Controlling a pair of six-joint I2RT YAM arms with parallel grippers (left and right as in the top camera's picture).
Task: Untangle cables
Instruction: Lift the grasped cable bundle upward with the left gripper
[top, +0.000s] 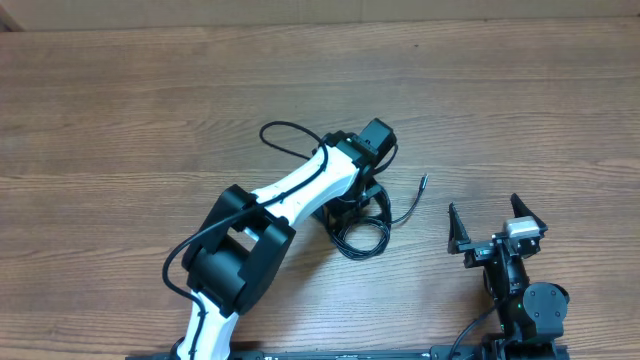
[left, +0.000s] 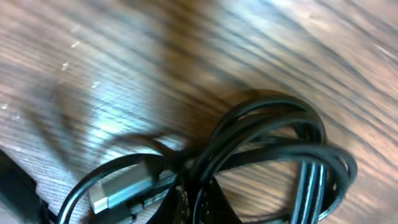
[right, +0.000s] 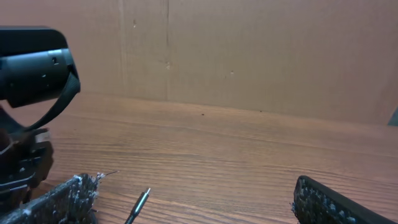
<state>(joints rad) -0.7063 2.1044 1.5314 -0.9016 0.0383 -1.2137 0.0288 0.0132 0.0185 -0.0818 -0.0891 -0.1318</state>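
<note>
The cables (top: 362, 232) lie as a tangle of thin black loops at mid-table, with one loose plug end (top: 423, 182) pointing away to the right. My left gripper (top: 350, 205) is down over the tangle. In the left wrist view its jaws (left: 189, 206) are pressed together on strands of the cables (left: 280, 146), just beside a silver plug (left: 121, 186). My right gripper (top: 490, 222) stands open and empty to the right of the tangle. Its fingers (right: 62, 199) are wide apart, and the loose plug tip (right: 140, 202) lies on the wood to their left.
The left arm (top: 290, 195) stretches from the near edge across the table's middle, its own thicker wire (top: 285, 135) looping out to the left. A brown cardboard wall (right: 249, 56) closes off the far side. Bare wooden tabletop (top: 120, 120) surrounds the tangle.
</note>
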